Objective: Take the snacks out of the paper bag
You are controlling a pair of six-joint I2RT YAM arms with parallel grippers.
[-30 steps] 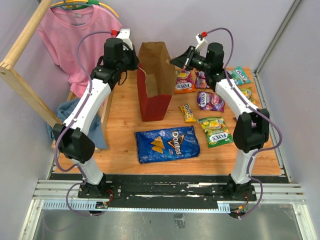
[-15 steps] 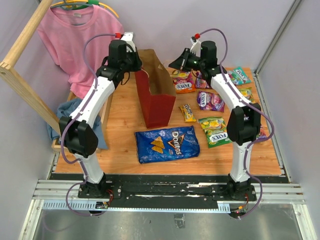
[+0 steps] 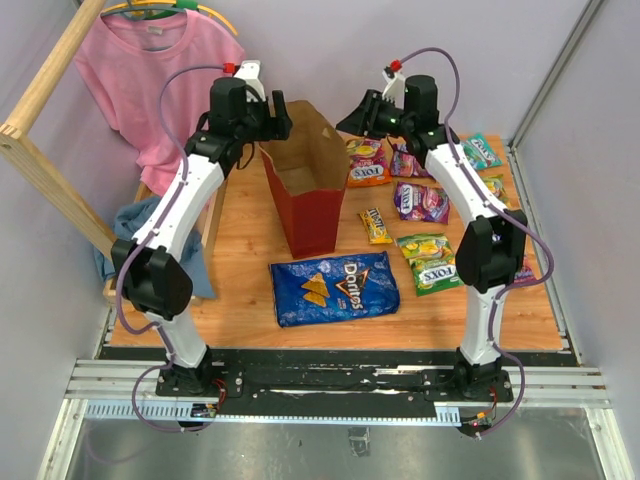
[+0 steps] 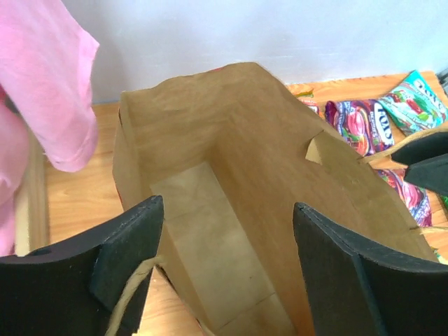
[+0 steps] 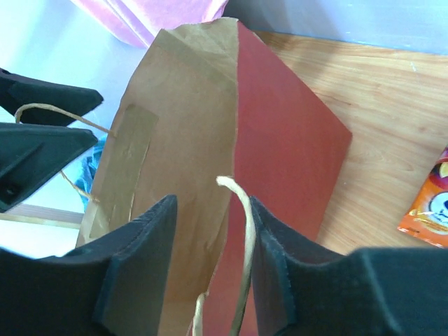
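The paper bag [image 3: 312, 205], dark red outside and brown inside, stands upright at the back of the table with its mouth open. In the left wrist view its inside [image 4: 224, 210] shows only bare paper. My left gripper [image 3: 278, 112] hovers open over the bag's left rim, a loop handle [image 4: 129, 297] lying against one finger. My right gripper [image 3: 352, 118] is open at the right rim, and the other handle [image 5: 241, 231] hangs loose between its fingers. The snacks lie on the table: a blue Doritos bag [image 3: 335, 288], a candy bar [image 3: 375, 226] and several Fox's packets [image 3: 428, 262].
A pink T-shirt [image 3: 160, 70] hangs on a wooden frame [image 3: 45, 170] at the back left, above a blue cloth [image 3: 135, 225]. Purple and teal packets [image 4: 360, 126] lie right of the bag. An orange packet [image 5: 430, 210] lies close beside it.
Both grippers have gone from shut to open and let go of the bag's handles. The bag still stands upright between them.
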